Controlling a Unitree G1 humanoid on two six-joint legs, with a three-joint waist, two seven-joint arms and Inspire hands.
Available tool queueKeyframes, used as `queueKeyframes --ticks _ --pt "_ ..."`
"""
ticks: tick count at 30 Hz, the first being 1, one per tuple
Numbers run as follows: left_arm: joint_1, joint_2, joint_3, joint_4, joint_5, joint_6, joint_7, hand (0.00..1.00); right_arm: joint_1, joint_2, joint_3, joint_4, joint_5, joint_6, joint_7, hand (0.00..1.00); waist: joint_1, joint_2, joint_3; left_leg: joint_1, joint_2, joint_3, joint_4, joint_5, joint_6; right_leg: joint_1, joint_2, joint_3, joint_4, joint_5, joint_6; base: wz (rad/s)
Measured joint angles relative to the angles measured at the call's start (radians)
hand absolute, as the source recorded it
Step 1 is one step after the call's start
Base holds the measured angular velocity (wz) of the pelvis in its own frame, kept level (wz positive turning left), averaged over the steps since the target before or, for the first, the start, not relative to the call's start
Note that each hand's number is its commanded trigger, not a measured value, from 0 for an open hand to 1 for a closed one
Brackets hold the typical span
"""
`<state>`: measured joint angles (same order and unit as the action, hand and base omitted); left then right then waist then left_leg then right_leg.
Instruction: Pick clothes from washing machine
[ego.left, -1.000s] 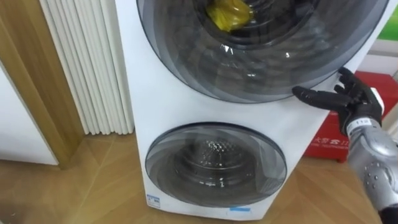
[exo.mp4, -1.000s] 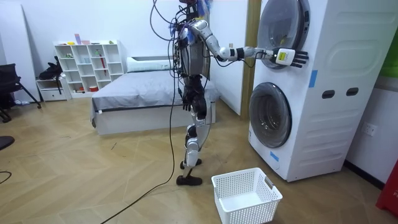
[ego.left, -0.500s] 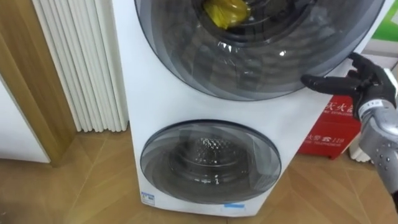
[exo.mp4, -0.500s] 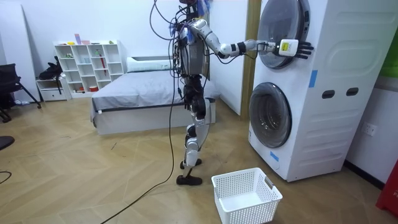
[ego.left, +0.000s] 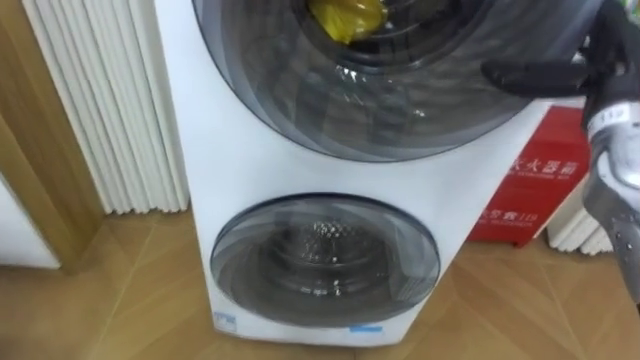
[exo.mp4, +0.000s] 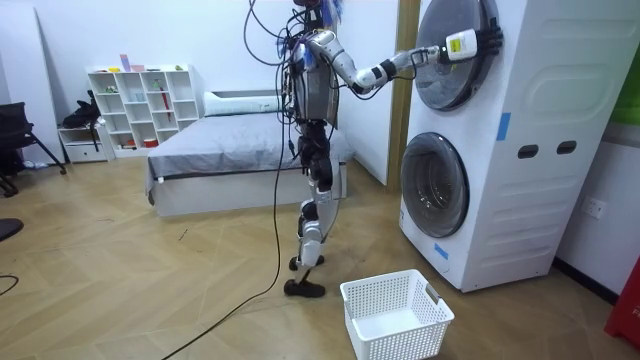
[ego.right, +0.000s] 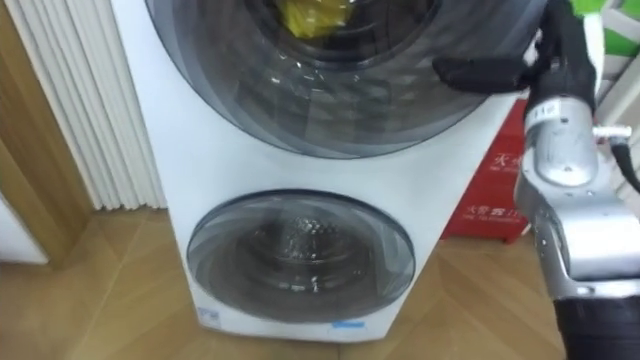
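Left eye view: the crumpled yellow garment (ego.left: 345, 18) lay behind the smooth tinted glass of the upper door (ego.left: 400, 110), to the left of the right hand (ego.left: 606, 62), whose straight fingers (ego.left: 525, 78) perhaps touched the door's rim. Right eye view: the round lower door (ego.right: 300, 262) stood closed. Room view: a white lattice laundry basket (exo.mp4: 395, 315) sat on the floor.

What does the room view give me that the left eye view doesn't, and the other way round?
Room view adds: the white basket on the floor before the washing machine, the bed and shelf behind the robot, and its stance, upright with one arm stretched out.
Left eye view adds: the yellow cloth behind the upper door, and the white ribbed panel left of the machine.
Both: the upper door, the lower door, and the right hand, open, at the upper door's edge.
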<state>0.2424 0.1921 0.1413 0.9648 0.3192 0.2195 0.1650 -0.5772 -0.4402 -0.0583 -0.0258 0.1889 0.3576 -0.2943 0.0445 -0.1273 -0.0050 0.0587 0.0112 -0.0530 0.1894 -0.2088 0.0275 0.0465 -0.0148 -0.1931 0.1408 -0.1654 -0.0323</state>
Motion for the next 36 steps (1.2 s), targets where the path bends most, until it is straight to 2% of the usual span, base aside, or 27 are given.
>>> queueKeyframes --ticks 1,2,4,9,15,18,21,26,32,36 --pt "0.005 -0.001 0.001 0.008 0.000 0.000 0.000 0.00 0.008 0.001 0.006 -0.052 0.001 -0.022 0.005 0.00 -0.027 0.003 -0.0023 -0.002 0.012 0.011 -0.010 -0.002 -0.018 0.013 0.004 -0.033 0.011 0.017 0.005 0.21" --pt "0.001 -0.003 -0.008 0.003 -0.001 0.000 0.000 0.00 0.009 0.000 0.016 -0.078 0.000 -0.045 0.002 0.00 -0.040 0.005 -0.0021 0.007 0.016 0.073 -0.024 0.002 -0.024 0.021 0.005 -0.061 0.013 0.017 0.005 0.41" --pt "-0.007 -0.002 -0.026 -0.008 -0.002 -0.002 0.002 0.00 0.013 0.001 0.030 -0.105 0.000 -0.051 -0.010 0.00 -0.039 0.006 -0.0022 0.015 0.024 0.136 -0.025 0.007 -0.024 0.029 0.009 -0.056 0.011 0.016 0.005 0.20" --pt "-0.009 -0.009 -0.070 0.000 -0.024 0.021 0.015 0.00 0.022 0.001 0.025 -0.114 0.005 -0.056 -0.005 0.00 -0.035 0.012 0.0021 0.033 0.028 0.137 -0.036 0.006 -0.025 0.035 0.015 -0.054 0.010 0.016 0.005 -0.03" --pt "-0.018 -0.014 -0.092 0.027 -0.038 0.021 0.045 0.00 0.071 0.007 0.028 -0.165 -0.006 -0.068 0.007 0.00 -0.036 0.021 0.0034 0.033 0.024 0.146 -0.037 0.006 -0.025 0.036 0.019 -0.055 0.010 0.016 0.005 -0.01" --pt "-0.021 -0.021 -0.110 0.040 -0.053 0.019 0.049 0.00 0.132 0.008 0.026 -0.213 -0.009 -0.087 0.017 0.00 -0.037 0.021 0.0035 0.032 0.027 0.151 -0.036 0.006 -0.025 0.036 0.020 -0.057 0.010 0.016 0.005 0.01" --pt "-0.029 -0.022 -0.110 0.039 -0.064 0.016 0.049 0.00 0.209 0.014 0.013 -0.267 0.001 -0.128 0.037 0.00 -0.040 0.022 0.0030 0.032 0.028 0.156 -0.034 0.005 -0.026 0.039 0.019 -0.056 0.010 0.016 0.005 0.02" --pt "-0.033 -0.021 -0.110 0.043 -0.092 -0.005 0.049 0.00 0.298 0.056 -0.006 -0.285 0.010 -0.185 0.095 0.00 -0.042 0.025 0.0017 0.033 0.029 0.160 -0.035 0.004 -0.028 0.041 0.014 -0.055 0.014 0.016 0.005 -0.02" --pt "-0.019 -0.021 -0.115 0.042 -0.096 -0.009 0.050 0.00 0.413 0.090 -0.014 -0.286 0.037 -0.231 0.146 0.00 -0.047 0.015 -0.0055 0.032 0.028 0.161 -0.020 0.003 -0.027 0.045 0.013 -0.053 0.018 0.017 0.003 -0.01" --pt "-0.007 -0.010 -0.114 0.041 -0.114 -0.010 0.050 0.00 0.464 0.090 -0.022 -0.309 0.038 -0.234 0.186 0.00 -0.068 0.015 -0.0058 0.014 0.028 0.161 -0.005 0.001 -0.026 0.038 0.013 -0.054 0.012 0.017 0.002 0.00"
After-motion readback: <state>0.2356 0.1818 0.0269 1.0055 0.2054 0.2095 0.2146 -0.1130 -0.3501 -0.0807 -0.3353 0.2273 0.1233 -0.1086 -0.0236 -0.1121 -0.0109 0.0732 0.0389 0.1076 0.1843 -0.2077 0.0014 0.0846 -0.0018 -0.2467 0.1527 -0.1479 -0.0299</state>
